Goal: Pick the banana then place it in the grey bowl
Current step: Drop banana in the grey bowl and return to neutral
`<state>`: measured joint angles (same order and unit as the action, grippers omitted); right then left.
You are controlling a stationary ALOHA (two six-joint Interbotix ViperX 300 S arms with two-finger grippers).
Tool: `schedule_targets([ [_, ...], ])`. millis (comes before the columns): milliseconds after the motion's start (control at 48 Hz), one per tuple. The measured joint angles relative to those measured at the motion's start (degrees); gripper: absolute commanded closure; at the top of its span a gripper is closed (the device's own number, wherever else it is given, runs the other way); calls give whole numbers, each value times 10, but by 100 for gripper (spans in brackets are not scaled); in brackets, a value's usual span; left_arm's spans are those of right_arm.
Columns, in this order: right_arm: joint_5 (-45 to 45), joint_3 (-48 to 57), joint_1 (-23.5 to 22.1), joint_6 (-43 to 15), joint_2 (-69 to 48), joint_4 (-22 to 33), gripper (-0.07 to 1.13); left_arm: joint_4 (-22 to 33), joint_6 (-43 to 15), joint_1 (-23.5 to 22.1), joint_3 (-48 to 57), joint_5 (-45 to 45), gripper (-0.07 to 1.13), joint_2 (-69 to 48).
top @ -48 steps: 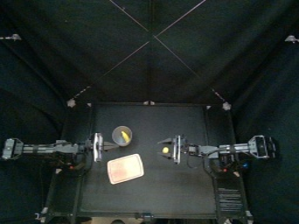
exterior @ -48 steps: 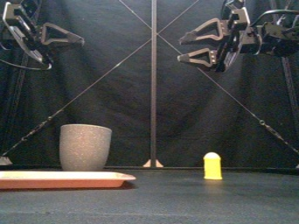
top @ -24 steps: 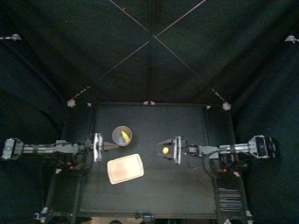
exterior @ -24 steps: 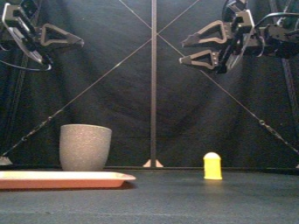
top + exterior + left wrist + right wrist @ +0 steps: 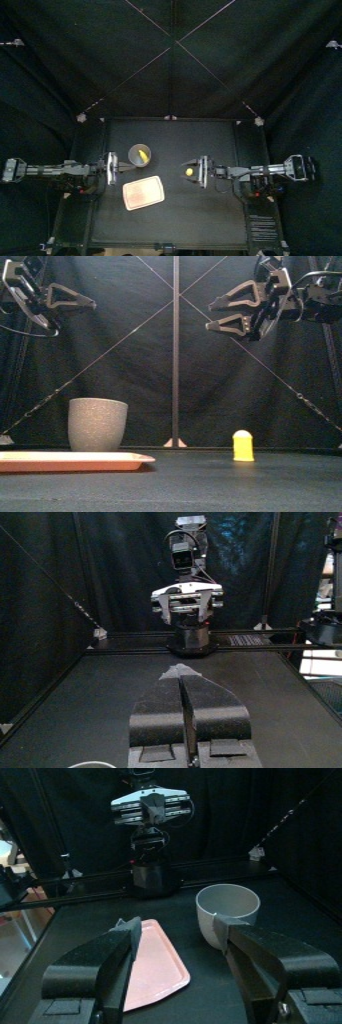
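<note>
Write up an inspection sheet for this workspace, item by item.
Surface: black table, no spills seen.
Job's things: yellow toy banana inside the cup; tall grey speckled cup upright at left.
Clutter: flat pink tray in front of the cup, nothing on it.
Tools: left tool shut, high at left; right tool open, high above a yellow cylinder, holding nothing.
Cables: some seen looping at the arms.
Surroundings: black curtains behind and at the sides.
</note>
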<state>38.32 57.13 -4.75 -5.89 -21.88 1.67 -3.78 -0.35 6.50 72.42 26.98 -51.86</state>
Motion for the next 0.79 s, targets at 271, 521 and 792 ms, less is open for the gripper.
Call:
schedule_targets([
  [271, 0, 3, -1, -1, 0, -2, 13, 0, 0, 4, 0, 1, 100, -2],
  [521, 0, 3, -2, -1, 0, -4, 13, 0, 0, 11, 0, 2, 100, -14],
  [792, 0, 4, -2, -2, 0, -4, 13, 0, 0, 12, 7, 3, 100, -18],
])
